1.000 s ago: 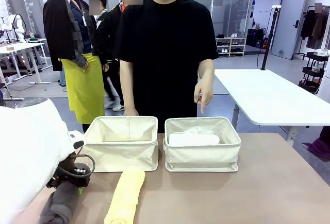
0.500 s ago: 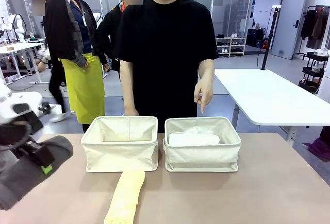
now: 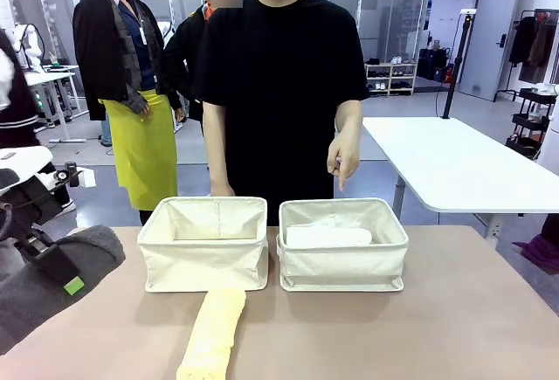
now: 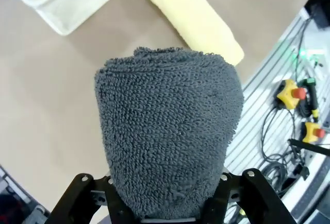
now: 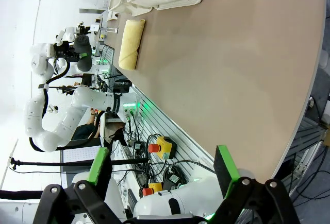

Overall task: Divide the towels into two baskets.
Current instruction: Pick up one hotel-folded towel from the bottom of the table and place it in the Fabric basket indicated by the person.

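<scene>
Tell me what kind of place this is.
Probably a robotics lab: a white robot arm mounted beside the table, emergency-stop buttons along its edge, and a white work table on the open floor behind.

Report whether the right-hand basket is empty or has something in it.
Not empty: a white towel lies inside the right-hand basket, showing above its near wall. Whether anything lies under it cannot be told.

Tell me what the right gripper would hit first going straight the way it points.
Probably the bare table top: the open right gripper aims at it with nothing between. The yellow towel lies farther off to one side; depth is unclear.
</scene>
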Robot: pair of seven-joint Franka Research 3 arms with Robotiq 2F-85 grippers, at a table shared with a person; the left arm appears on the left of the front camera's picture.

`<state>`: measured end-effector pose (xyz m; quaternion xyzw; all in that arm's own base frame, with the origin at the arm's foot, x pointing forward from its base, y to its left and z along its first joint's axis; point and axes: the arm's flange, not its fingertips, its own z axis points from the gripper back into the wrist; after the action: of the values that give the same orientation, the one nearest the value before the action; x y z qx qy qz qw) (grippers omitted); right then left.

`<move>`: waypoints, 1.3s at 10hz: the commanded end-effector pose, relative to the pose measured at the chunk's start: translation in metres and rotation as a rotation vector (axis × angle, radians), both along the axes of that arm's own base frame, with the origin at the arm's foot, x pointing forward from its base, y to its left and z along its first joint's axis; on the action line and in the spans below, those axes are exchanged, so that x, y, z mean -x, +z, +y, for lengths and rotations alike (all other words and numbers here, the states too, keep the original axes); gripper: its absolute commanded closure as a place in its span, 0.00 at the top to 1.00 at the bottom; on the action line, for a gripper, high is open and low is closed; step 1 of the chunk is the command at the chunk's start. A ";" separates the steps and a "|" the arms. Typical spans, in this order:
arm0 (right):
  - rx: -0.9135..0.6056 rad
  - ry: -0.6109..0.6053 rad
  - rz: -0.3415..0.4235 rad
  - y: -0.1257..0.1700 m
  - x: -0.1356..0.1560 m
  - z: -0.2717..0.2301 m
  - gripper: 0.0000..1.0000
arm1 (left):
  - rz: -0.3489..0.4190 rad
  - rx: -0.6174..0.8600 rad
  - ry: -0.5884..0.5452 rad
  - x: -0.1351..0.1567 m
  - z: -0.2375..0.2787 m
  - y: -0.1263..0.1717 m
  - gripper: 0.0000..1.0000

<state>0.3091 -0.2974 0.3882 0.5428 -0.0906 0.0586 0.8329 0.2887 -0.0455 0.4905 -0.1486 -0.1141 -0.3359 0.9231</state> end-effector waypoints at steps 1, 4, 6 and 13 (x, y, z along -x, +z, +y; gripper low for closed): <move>0.013 0.009 0.005 0.003 0.003 0.000 1.00 | 0.004 -0.017 0.047 -0.003 0.000 0.000 0.36; 0.013 0.009 0.005 0.003 0.003 0.000 1.00 | 0.004 -0.017 0.047 -0.003 0.000 0.000 0.36; 0.013 0.009 0.005 0.003 0.003 0.000 1.00 | -0.091 -0.018 -0.117 -0.022 -0.013 0.007 0.37; 0.013 0.009 0.005 0.003 0.003 0.000 1.00 | -0.359 -0.316 -0.783 -0.153 -0.219 0.088 0.37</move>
<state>0.3093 -0.2972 0.3882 0.5427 -0.0901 0.0589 0.8330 0.4227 -0.2526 0.5743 0.0040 -0.1547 -0.6815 0.7153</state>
